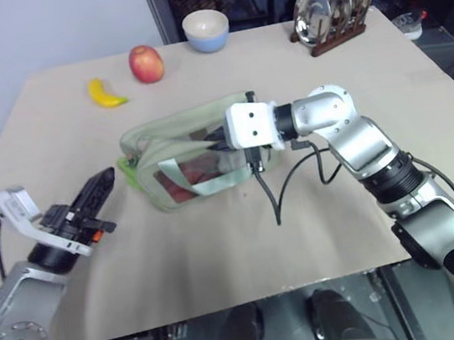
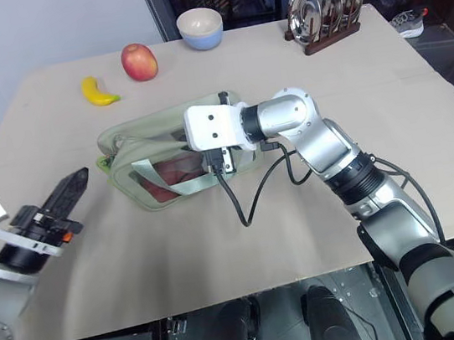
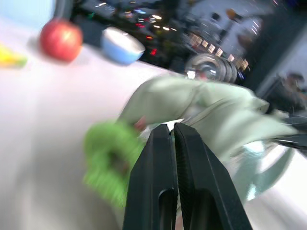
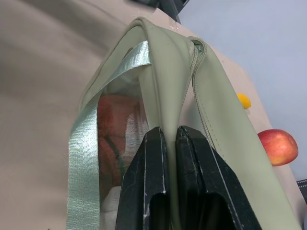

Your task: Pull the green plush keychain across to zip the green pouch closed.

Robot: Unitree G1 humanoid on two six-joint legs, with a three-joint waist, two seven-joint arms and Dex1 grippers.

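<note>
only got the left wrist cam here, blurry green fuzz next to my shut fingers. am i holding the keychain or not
Observer: No. In the head views the left gripper is shut on nothing, hovering off the pouch's end, apart from the green plush keychain.
Operator: where's the keychain then
Observer: It lies at the end of the green pouch nearest your left gripper, resting by the table.
Operator: is anything steadying the pouch
Observer: Yes. The right gripper is shut on the pouch's top fabric edge at the opposite end.
Operator: anything inside it
Observer: Something reddish-orange shows through the clear window; what it is I cannot tell.
</note>
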